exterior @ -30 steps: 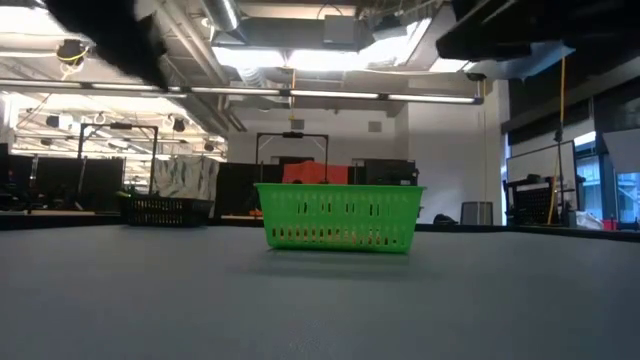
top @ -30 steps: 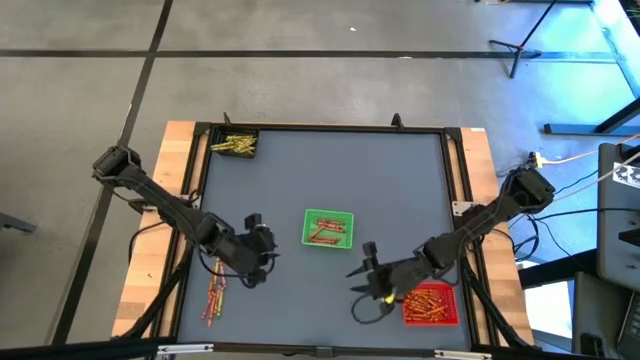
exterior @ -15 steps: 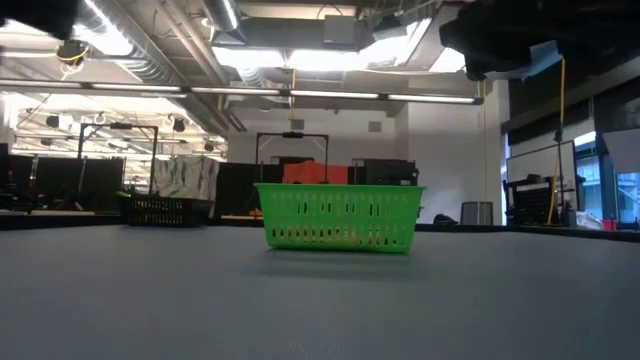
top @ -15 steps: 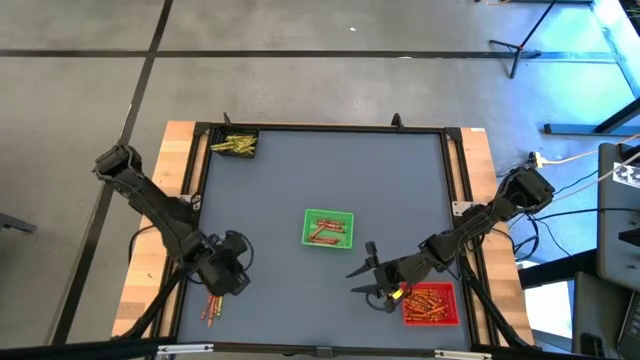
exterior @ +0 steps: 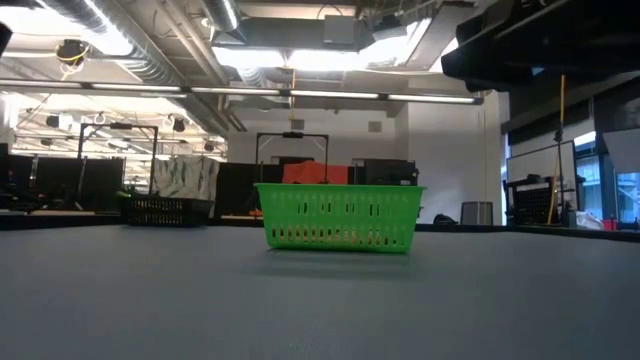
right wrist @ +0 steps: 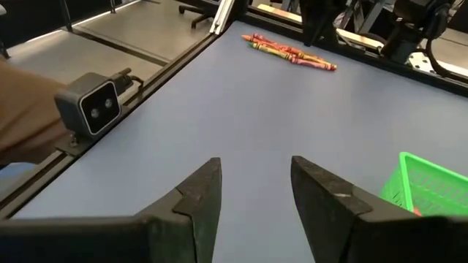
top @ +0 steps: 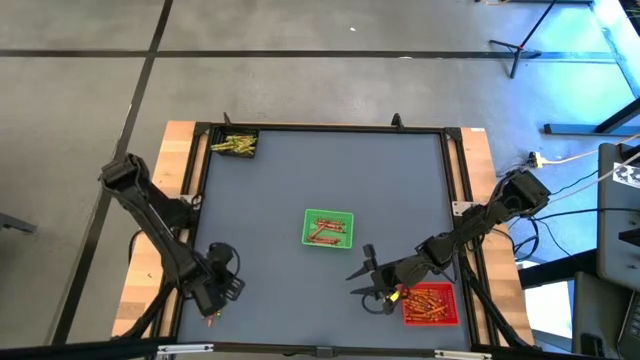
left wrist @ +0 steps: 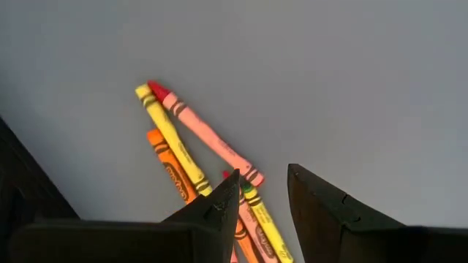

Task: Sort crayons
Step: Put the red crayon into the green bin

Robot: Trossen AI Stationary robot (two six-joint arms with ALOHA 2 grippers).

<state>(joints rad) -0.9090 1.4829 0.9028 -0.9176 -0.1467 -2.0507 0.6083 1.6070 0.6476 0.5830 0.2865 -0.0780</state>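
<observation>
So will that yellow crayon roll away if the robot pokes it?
Probably a little. The yellow crayon looks round and thin and lies flat on the smooth table, so a sideways nudge could roll it. The orange crayon beside it may stop it. It looks stiff, and likely light for the left end effector.

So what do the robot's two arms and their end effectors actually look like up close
Both arms are dark, almost black, built of slim jointed links rising from the table's side edges, with thin cables looping near them. The left end effector has two dark wedge-shaped fingers with flat inner faces. The right end effector looks the same, with angular, matte fingers. A small yellow marking is visible on the right one.
</observation>
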